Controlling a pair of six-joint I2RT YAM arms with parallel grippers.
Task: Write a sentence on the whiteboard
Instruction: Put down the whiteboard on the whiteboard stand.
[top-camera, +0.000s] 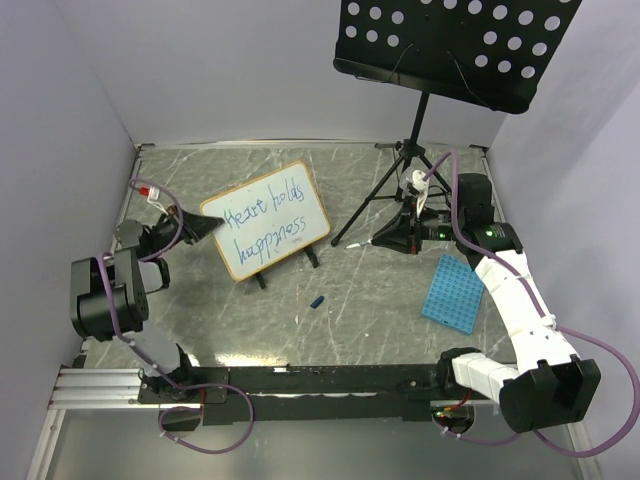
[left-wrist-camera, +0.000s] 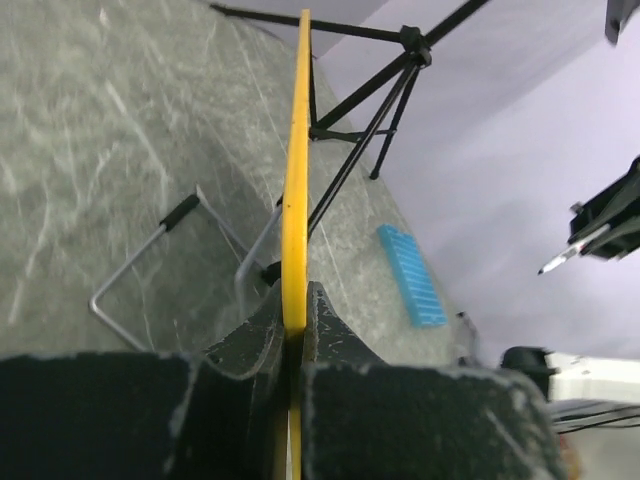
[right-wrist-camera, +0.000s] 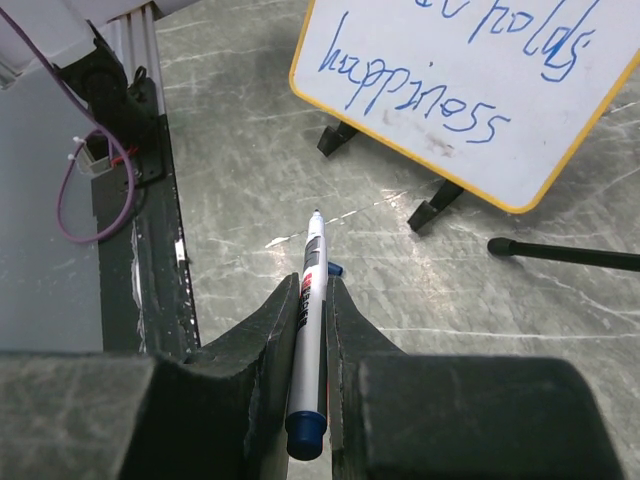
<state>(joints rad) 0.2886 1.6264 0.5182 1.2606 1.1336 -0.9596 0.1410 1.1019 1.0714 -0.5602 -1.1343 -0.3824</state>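
The left gripper (left-wrist-camera: 293, 320) is clamped on the 9 o'clock edge of the whiteboard (top-camera: 268, 222), steadying it upright. The right gripper (right-wrist-camera: 312, 285), closed around the marker (right-wrist-camera: 312, 330), sits at the board's 3 o'clock. The sentence (right-wrist-camera: 410, 95) looks finished.

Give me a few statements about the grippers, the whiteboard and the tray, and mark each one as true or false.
1. The left gripper is shut on the whiteboard's edge. True.
2. The right gripper is empty. False: it holds a marker.
3. The whiteboard is blank. False: the sentence is written on it in blue.
4. The blue tray lies apart from the whiteboard. True.
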